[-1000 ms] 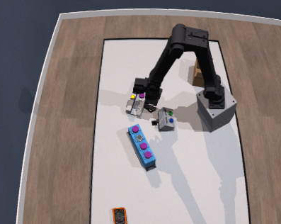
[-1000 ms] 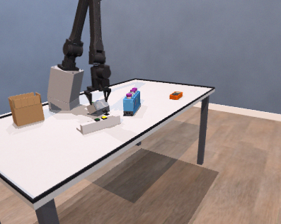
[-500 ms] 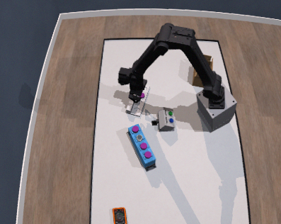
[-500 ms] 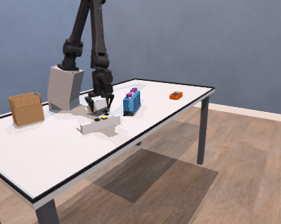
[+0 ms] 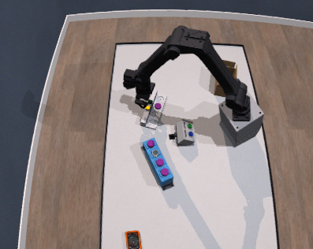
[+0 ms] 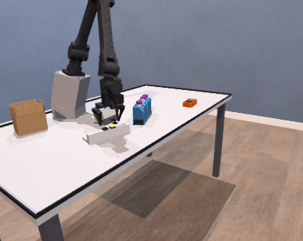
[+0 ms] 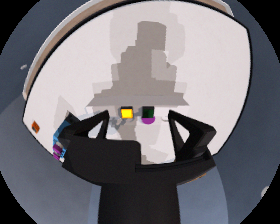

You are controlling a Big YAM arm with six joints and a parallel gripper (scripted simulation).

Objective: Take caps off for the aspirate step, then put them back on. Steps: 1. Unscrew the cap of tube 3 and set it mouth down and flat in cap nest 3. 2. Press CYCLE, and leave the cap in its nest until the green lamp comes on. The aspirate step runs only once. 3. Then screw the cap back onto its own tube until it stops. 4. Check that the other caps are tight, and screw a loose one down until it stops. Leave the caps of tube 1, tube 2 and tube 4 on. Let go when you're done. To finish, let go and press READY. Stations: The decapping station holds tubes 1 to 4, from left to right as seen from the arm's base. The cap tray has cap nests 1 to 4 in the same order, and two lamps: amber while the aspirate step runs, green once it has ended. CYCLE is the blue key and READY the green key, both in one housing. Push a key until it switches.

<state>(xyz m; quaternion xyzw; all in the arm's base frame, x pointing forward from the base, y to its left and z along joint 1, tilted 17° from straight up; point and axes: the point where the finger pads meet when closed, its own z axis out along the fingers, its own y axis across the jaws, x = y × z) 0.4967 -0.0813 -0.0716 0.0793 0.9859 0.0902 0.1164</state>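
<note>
The decapping station [image 5: 168,180] [image 6: 141,114] is blue. Tube 3 [image 5: 155,153] is open; purple caps sit on tube 4 [image 5: 150,143], tube 2 [image 5: 160,162] and tube 1 [image 5: 165,172]. The purple cap of tube 3 [image 5: 158,105] [image 7: 148,120] lies in nest 3 of the cap tray [image 5: 149,126] [image 6: 110,134]. The amber lamp [image 5: 147,107] [image 6: 112,126] [image 7: 126,113] is lit; the green lamp [image 6: 104,129] [image 7: 148,111] is dark. My gripper [image 6: 110,121] [image 7: 138,113] is open and empty, pointing down above the tray, the cap between the fingers' lines in the wrist view.
The key housing [image 5: 182,136], with the blue CYCLE key [image 5: 191,134] and green READY key [image 5: 190,126], stands between tray and arm base. A cardboard box [image 5: 221,88] [image 6: 30,121] stands beside the base. An orange meter [image 5: 133,239] [image 6: 189,102] lies beyond the station.
</note>
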